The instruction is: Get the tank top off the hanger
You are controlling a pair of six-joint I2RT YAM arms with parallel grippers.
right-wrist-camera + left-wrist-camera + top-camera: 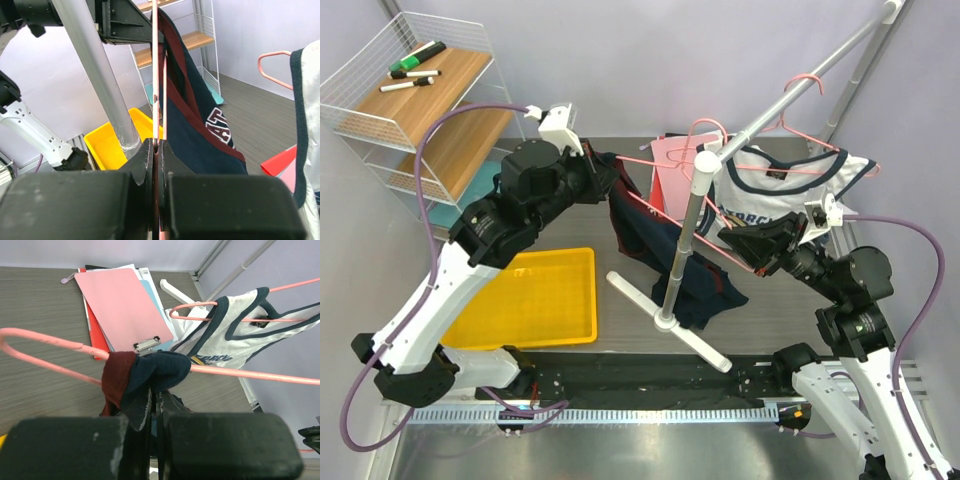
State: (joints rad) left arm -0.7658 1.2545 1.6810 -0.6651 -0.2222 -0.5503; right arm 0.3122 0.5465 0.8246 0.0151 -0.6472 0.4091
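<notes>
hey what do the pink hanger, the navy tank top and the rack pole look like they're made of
Pink hanger: probably coated wire, going by the thin bent rod with a matte pink skin.
Navy tank top: soft knit fabric that hangs in limp folds, with maroon trim.
Rack pole: likely metal, judging by its smooth grey satin sheen.

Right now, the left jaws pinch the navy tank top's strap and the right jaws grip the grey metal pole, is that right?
Not quite. The right jaws are shut on the pink hanger, not the grey pole beside it, as the right wrist view shows. The left jaws do pinch the navy tank top by its strap.
</notes>
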